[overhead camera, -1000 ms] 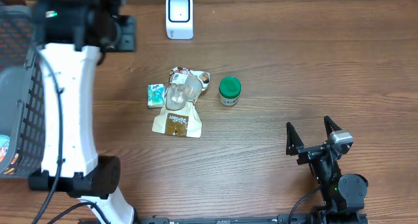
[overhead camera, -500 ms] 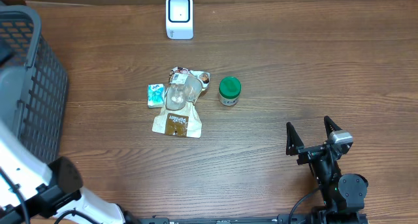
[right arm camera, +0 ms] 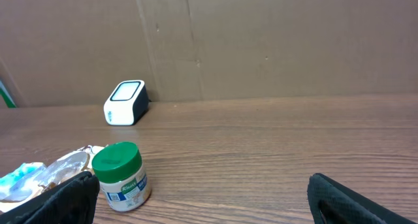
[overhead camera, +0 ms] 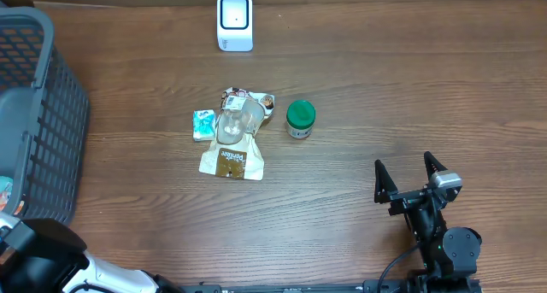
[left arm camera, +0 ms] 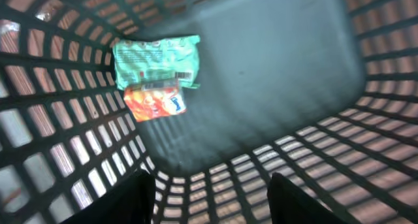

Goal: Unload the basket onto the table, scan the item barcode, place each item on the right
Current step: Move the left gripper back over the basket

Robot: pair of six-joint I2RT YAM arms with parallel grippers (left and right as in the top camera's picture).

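While the left gripper (left arm camera: 212, 199) hangs released over the basket (left arm camera: 366, 87) — a green packet (left arm camera: 157, 59) and an orange packet (left arm camera: 155, 101) lie inside — the right gripper (overhead camera: 402, 163) sits spread wide, apart from the green-lidded jar (overhead camera: 300, 119) on the desk (overhead camera: 385, 79).

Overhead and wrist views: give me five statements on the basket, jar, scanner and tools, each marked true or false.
1. The green-lidded jar stands upright on the table. True.
2. The basket is empty. False: a green packet and an orange packet lie in it.
3. The right tool grips the jar. False: it is open and apart from it.
4. The white scanner stands beyond the pile of packets. True.
5. The left tool points into the basket. True.
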